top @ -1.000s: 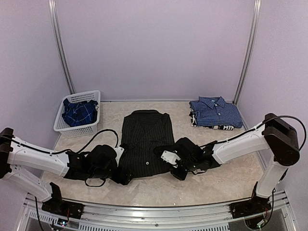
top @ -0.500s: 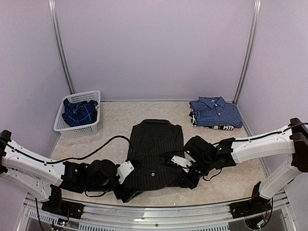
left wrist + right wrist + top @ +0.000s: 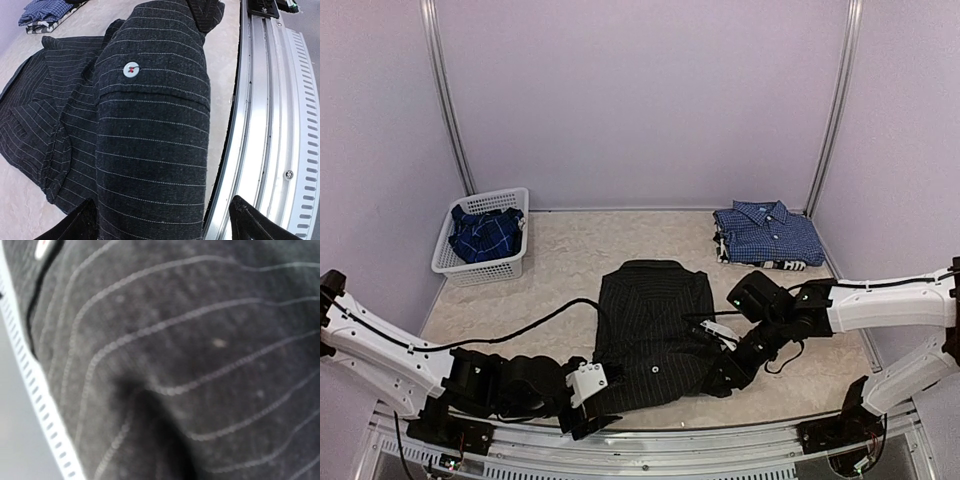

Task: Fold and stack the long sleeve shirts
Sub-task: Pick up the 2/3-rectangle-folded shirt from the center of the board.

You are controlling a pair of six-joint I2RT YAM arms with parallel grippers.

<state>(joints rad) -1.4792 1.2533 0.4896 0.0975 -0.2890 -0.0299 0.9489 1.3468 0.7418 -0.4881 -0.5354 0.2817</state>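
Pinching the right-hand edge of the black pinstriped button-up shirt (image 3: 655, 320), the right gripper (image 3: 722, 372) is closed tight, apparently to drag it. The shirt lies at the near middle of the table (image 3: 560, 250). The left gripper (image 3: 165, 225) straddles its near edge, jaws wide apart, ready to grasp.

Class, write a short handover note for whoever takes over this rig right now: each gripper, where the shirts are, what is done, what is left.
Left gripper: open, fingers either side of the black shirt at its near edge.
Right gripper: shut on that shirt's near right corner.
The shirt lies mid-table, partly folded.
Checked shirt: folded, far right, on other folded cloth.
Plaid shirt: crumpled in the basket.
Left: finish the black one, stack it, then do the plaid one.
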